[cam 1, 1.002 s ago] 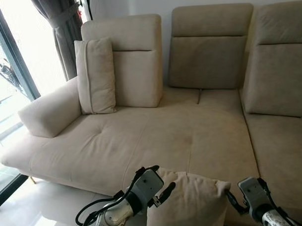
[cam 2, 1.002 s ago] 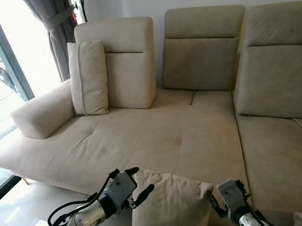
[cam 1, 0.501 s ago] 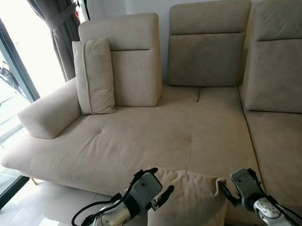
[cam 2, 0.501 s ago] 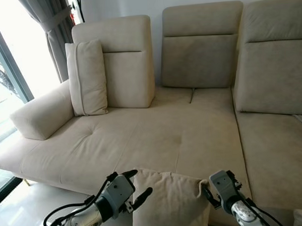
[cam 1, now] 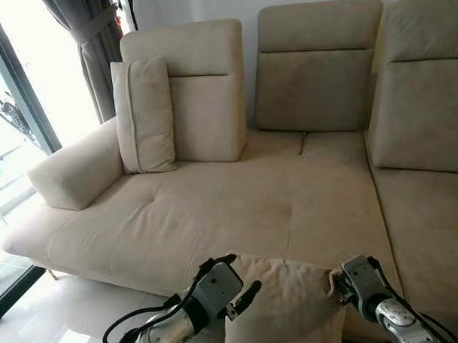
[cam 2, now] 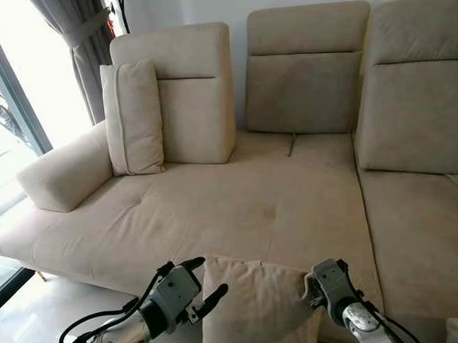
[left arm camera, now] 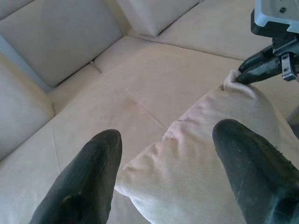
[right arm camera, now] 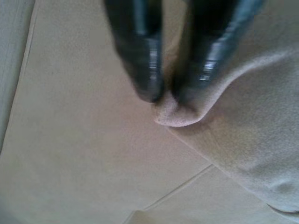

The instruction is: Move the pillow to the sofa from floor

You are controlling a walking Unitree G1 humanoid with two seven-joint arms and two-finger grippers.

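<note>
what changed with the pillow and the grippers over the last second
The right gripper has closed in on the pillow and now pinches its top right corner, fingers shut on the fabric. The left gripper still straddles the pillow's left corner with its fingers apart. The pillow stays held at the front edge of the sofa, and the upright cushion is where it was.
</note>
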